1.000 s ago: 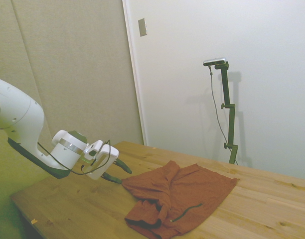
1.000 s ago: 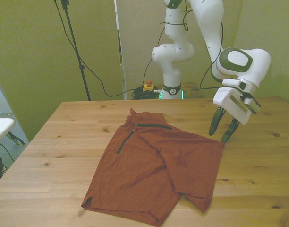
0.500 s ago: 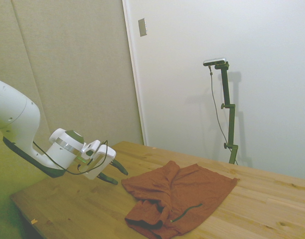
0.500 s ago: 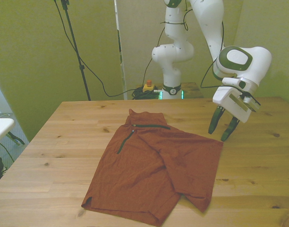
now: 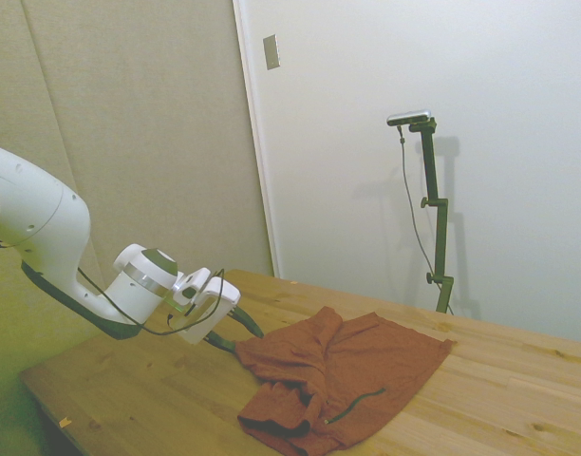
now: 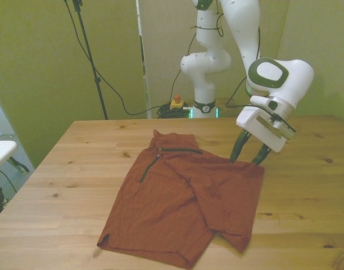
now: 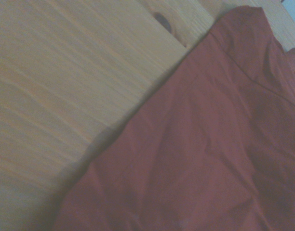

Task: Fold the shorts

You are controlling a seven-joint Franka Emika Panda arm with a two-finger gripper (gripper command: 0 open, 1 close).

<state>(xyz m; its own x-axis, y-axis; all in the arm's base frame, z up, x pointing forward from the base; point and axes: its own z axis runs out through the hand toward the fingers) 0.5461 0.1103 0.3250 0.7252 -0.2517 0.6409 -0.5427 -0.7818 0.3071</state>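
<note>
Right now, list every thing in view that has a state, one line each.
shorts: lying on the table, partly folded over and wrinkled, not flat.
gripper: open, fingers angled down at the shorts' edge on the front view's right, holding nothing.
table: bears only the shorts.

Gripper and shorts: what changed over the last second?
The open gripper first drew slightly away from the shorts, then swung back toward the front view's left and now sits at their edge on the front view's right, fingers apart, gripping nothing. The shorts lie as before on the table, one part folded over, zipper slits in the same places.
</note>
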